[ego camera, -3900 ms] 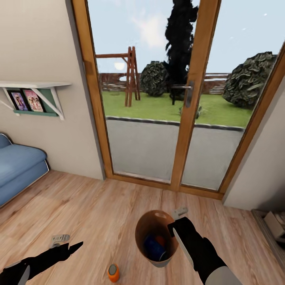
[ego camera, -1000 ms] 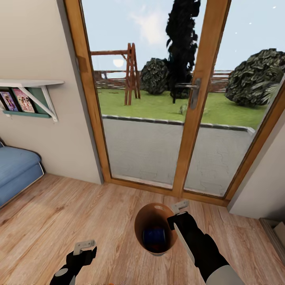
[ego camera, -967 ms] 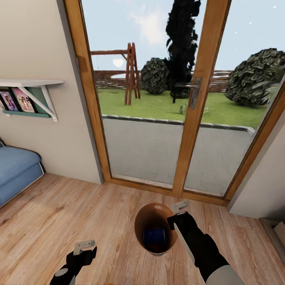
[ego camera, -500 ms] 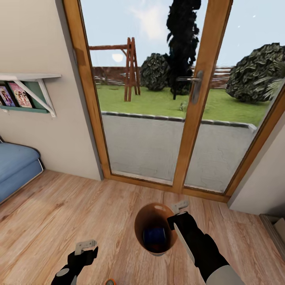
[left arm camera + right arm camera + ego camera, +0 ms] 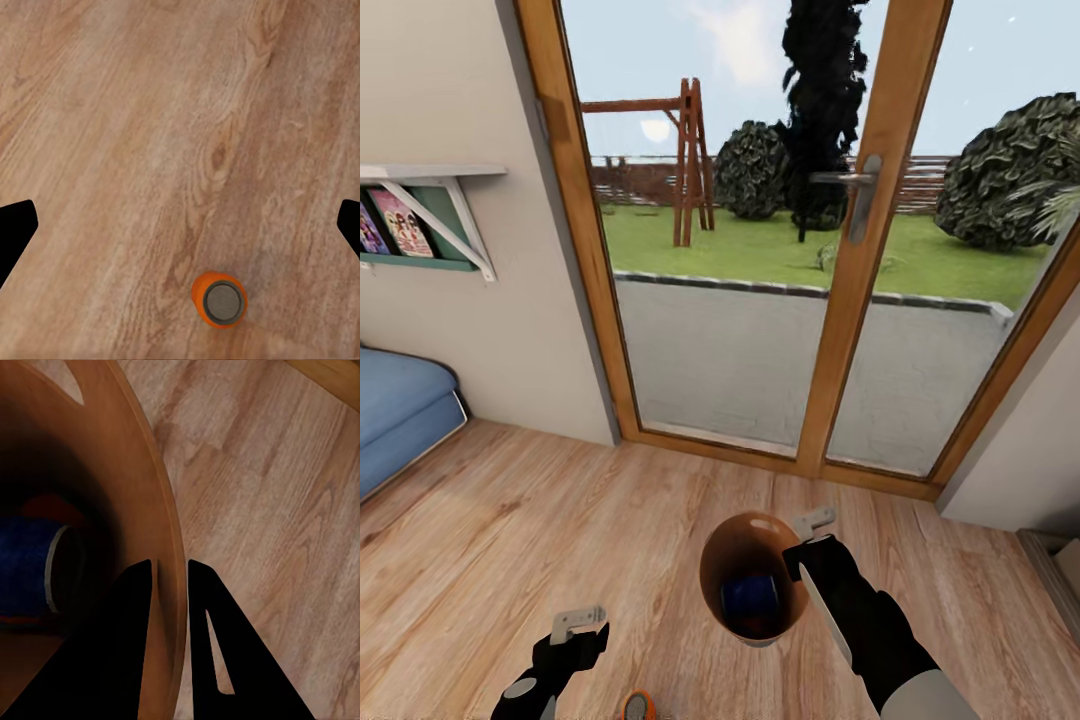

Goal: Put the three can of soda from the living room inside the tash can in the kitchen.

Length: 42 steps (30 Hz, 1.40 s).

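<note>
My right pincer (image 5: 169, 577) clamps the tan bin's (image 5: 712, 590) rim; a dark blue can (image 5: 30, 566) lies inside. An orange can (image 5: 218, 299), grey-topped, stands on the wood floor (image 5: 150, 112) below my left pincer (image 5: 180, 225), spread wide.

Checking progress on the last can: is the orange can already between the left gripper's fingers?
No. In the left wrist view the orange can stands upright on the wood floor, ahead of the wide-open left gripper.
</note>
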{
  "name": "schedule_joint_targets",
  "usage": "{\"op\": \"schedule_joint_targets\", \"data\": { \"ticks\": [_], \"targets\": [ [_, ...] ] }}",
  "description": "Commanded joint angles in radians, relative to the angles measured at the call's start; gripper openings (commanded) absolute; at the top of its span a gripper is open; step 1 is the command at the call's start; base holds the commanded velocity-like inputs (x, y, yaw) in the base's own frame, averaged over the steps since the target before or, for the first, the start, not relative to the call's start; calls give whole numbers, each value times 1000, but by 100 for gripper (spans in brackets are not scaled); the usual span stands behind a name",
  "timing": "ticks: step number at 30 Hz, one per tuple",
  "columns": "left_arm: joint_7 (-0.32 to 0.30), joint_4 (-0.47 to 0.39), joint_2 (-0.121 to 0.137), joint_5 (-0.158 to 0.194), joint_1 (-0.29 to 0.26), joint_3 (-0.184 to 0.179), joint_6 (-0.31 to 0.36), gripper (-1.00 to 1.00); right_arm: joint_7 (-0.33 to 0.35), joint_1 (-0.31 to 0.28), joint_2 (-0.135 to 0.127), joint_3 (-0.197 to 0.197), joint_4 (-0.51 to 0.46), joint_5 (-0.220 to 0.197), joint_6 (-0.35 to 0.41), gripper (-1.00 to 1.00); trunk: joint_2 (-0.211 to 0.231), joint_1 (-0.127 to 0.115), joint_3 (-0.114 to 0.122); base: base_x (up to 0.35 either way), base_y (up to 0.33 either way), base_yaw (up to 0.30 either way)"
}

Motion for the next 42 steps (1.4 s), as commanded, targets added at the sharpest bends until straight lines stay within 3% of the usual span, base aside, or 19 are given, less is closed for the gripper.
{"op": "schedule_joint_targets", "data": {
  "ticks": [1,6,14,21,42],
  "targets": [
    [0,0,0,0,0,0,0,100,5,0,0,0,-1,-5,-1,-100,-7,4,-5,0,0,0],
    [0,-1,0,0,0,-1,0,100,5,0,-1,-1,-21,-5,11,-100,-7,4,-13,0,0,0],
    [0,-2,-2,0,0,-2,0,100,5,0,-2,-2,-83,-5,92,-100,-63,35,-51,0,0,0],
    [0,-3,-16,0,0,-2,0,100,5,0,-3,-2,-87,-5,95,-100,-112,61,-84,0,0,0],
    [0,-27,-23,0,0,-3,0,100,5,0,-4,-2,-100,-5,96,-100,-259,142,-184,0,0,0]
  ]
}}
